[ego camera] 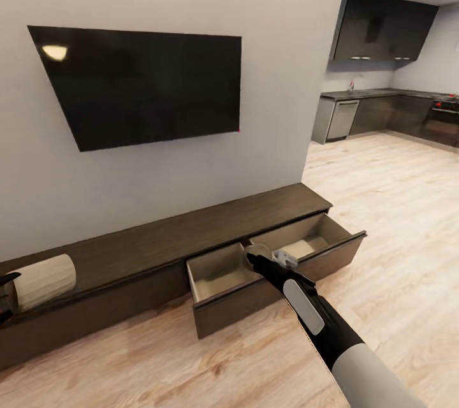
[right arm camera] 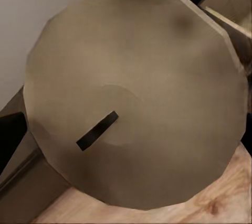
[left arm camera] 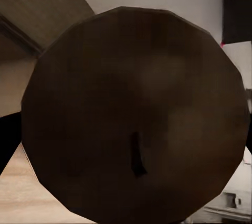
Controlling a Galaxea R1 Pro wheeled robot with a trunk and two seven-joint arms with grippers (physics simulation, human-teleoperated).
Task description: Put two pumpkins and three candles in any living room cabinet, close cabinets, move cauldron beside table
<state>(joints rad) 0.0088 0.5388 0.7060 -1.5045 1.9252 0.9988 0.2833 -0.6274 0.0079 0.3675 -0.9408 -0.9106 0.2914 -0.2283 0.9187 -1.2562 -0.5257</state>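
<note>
The right pincer (ego camera: 266, 256) holds a candle (ego camera: 258, 250) over the cabinet's (ego camera: 159, 239) open drawers (ego camera: 220, 280). The left pincer (ego camera: 5, 296) holds another candle (ego camera: 43, 280) by the cabinet's far end. If the right one lets go too early, its candle may hit the drawer's edge and roll onto the floor (ego camera: 395, 204).

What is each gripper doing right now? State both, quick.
Left gripper: closed on a candle, held near the low cabinet.
Right gripper: closed on another candle, held over the open drawers.
</note>
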